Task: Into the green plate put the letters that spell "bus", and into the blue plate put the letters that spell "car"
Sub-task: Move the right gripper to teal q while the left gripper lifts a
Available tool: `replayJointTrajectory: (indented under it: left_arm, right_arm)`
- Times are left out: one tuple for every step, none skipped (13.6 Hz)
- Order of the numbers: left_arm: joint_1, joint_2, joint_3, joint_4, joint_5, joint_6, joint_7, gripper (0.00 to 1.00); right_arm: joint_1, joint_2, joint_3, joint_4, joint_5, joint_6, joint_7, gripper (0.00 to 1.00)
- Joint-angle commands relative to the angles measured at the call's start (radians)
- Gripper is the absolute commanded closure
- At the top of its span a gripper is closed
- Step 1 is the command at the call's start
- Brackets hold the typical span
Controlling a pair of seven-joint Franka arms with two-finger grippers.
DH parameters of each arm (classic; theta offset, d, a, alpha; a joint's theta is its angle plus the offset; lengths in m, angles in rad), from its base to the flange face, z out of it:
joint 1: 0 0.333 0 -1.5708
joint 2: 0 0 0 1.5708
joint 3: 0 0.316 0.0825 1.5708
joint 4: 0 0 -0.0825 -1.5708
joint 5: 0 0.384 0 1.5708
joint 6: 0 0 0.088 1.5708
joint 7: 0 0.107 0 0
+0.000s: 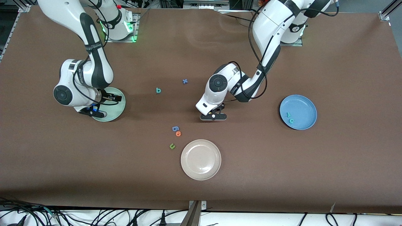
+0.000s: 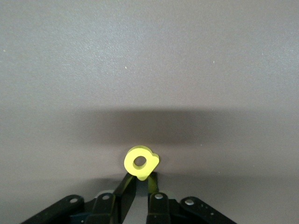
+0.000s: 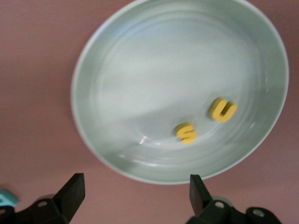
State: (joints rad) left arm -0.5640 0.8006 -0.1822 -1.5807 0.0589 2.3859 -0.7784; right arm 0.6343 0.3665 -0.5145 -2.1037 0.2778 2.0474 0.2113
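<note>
The left arm reaches out from its base, elbow bent, wrist turned straight down. The left gripper (image 2: 140, 179) sits low at the table, fingers part open at the yellow "a" (image 2: 140, 163). The right arm folds down close to its base, wrist pointing downward. The right gripper (image 3: 135, 193) hovers with its fingers (image 3: 72, 191) spread wide, nothing between them.

Front cam sits high across the table (image 1: 201, 188), facing both arm bases, whole tabletop in shot. Left wrist cam looks down past its own fingertips (image 2: 133, 184), v close to the bare table, a yellow "a" (image 2: 141, 163) filling the low centre. Right wrist cam looks straight down into the green plate (image 3: 93, 60), close up. That plate (image 1: 121, 106) also shows in the front view, half under the right arm.
</note>
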Motion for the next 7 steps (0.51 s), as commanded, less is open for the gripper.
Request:
replayJointTrajectory:
  left_arm:
    - [0.003, 0.025, 0.012, 0.030, 0.032, -0.010, 0.011, 0.80]
    - [0.003, 0.026, 0.012, 0.036, 0.033, -0.010, 0.013, 0.78]
    - [0.004, 0.026, 0.012, 0.042, 0.033, -0.010, 0.011, 0.72]
    - [0.004, 0.026, 0.013, 0.048, 0.033, -0.011, 0.011, 0.61]
    - [0.003, 0.031, 0.012, 0.056, 0.032, -0.011, 0.011, 0.43]
    - [0.003, 0.031, 0.012, 0.057, 0.030, -0.013, 0.011, 0.32]
    - [0.003, 0.031, 0.012, 0.059, 0.029, -0.013, 0.010, 0.29]
  right_arm:
    - [0.103, -0.044, -0.001, -0.013, 0.014, -0.012, 0.202, 0.01]
    - [0.141, -0.046, -0.001, -0.013, 0.014, -0.007, 0.245, 0.01]
    - [0.184, -0.046, 0.001, -0.013, 0.014, 0.002, 0.278, 0.01]
    - [0.223, -0.044, 0.007, -0.013, 0.014, 0.019, 0.283, 0.01]
    - [0.249, -0.044, 0.023, -0.019, 0.014, 0.051, 0.286, 0.01]
    - [0.260, -0.044, 0.048, -0.024, 0.014, 0.083, 0.287, 0.01]
    - [0.260, -0.043, 0.076, -0.025, 0.014, 0.108, 0.283, 0.01]
